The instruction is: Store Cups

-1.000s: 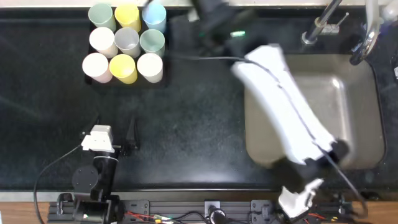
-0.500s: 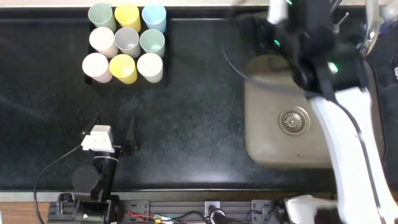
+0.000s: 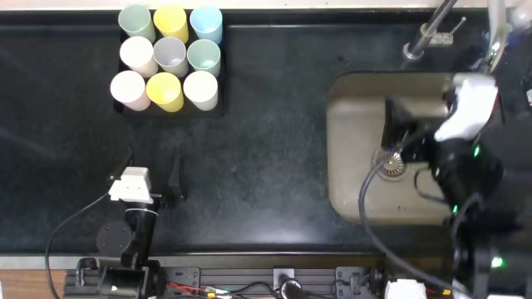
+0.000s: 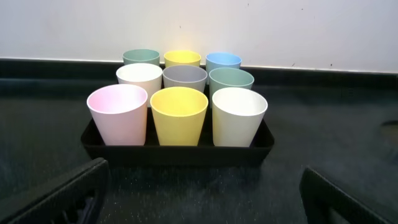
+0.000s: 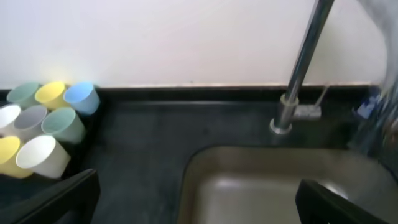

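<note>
A shallow black tray (image 4: 177, 154) with low walls is sitting at the upper left of the top view on the dark speckled desk (image 3: 266, 166), holding nine smooth tapered cups (image 3: 169, 53), all standing upright in three rows of three, packed close. In the left wrist view the nearest row is showing a pink cup (image 4: 118, 118), a yellow cup (image 4: 179, 118) and a cream cup (image 4: 239, 119); behind them white, grey and pale green ones are standing, then green, yellow and blue. The cups whose insides show are sitting empty. At the right of the top view a rounded rectangular metal sink (image 3: 349, 191) is lying sunk in the desk, with a round drain (image 3: 394, 163) in its floor and a shiny tubular faucet (image 5: 303, 62) rising behind it. The left pincer (image 4: 199, 196) is facing the tray from well apart, fingers spread wide around nothing; the right pincer (image 5: 199, 202) is hovering over the sink, likewise spread and holding nothing.
</note>
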Robot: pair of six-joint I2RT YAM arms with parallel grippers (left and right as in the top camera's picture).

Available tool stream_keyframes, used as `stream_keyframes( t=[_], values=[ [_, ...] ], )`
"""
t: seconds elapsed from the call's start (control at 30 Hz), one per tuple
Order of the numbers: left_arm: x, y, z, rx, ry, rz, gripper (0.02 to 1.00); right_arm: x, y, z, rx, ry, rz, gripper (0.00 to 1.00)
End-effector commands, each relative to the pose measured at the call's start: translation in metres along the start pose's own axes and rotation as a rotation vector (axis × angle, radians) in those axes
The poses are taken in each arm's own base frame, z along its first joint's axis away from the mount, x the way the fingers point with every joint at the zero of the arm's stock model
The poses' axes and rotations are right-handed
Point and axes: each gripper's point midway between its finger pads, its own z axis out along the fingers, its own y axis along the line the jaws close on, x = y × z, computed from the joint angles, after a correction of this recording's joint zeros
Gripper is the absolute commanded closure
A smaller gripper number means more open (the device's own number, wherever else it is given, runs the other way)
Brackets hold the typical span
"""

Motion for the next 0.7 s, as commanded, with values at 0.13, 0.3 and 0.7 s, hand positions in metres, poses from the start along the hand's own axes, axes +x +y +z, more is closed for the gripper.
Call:
stream_keyframes(
  t=[0.13,0.3,0.7],
  values=[
    [-0.001,-0.005,-0.001,0.024,-0.007,0.019,0.020,0.037,0.006,-0.008,-0.040,-0.004,-0.011,0.003],
    [-0.001,-0.005,-0.001,0.024,-0.007,0.019,0.020,0.055,0.006,-0.001,-0.035,-0.041,-0.028,0.003],
    [-0.001,-0.005,-0.001,0.024,-0.007,0.019,0.023,0.091,-0.006,0.030,0.039,-0.207,-0.054,0.003]
  ],
)
